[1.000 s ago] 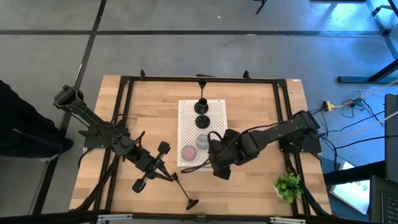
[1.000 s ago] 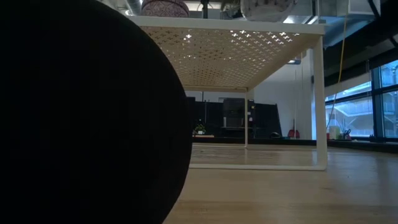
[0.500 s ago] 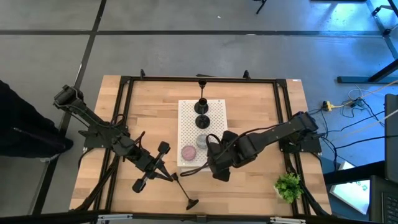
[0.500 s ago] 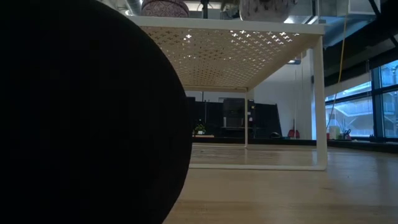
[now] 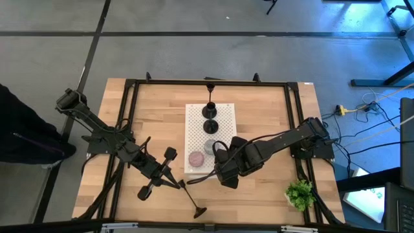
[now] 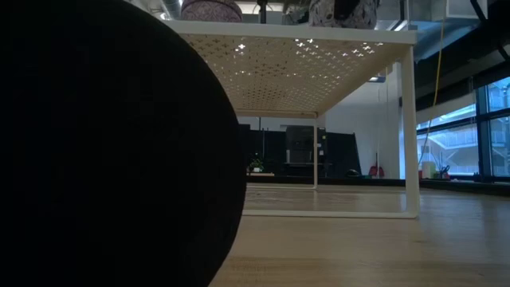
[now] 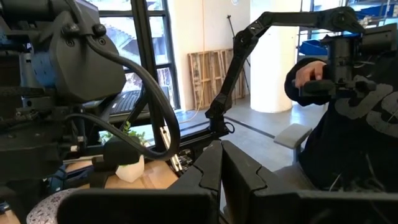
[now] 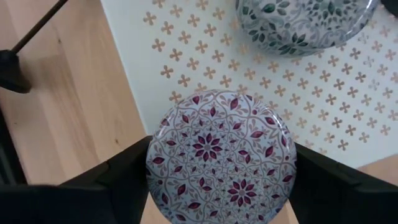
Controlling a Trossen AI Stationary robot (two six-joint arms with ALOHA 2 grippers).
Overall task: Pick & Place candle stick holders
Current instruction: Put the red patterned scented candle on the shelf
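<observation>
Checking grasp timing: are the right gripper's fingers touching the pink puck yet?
Cannot tell. In the right wrist view the fingers flank the pink puck closely, but its rim hides any gap; the right gripper stands wide.

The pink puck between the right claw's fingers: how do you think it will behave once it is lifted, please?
The pink puck looks low, round and stiff, so it probably won't flex. Its curved rim offers the right claw fingers only narrow contact, so it could pivot or slip. Set flat on the board it seems unlikely to tip, though on edge it might roll.
</observation>
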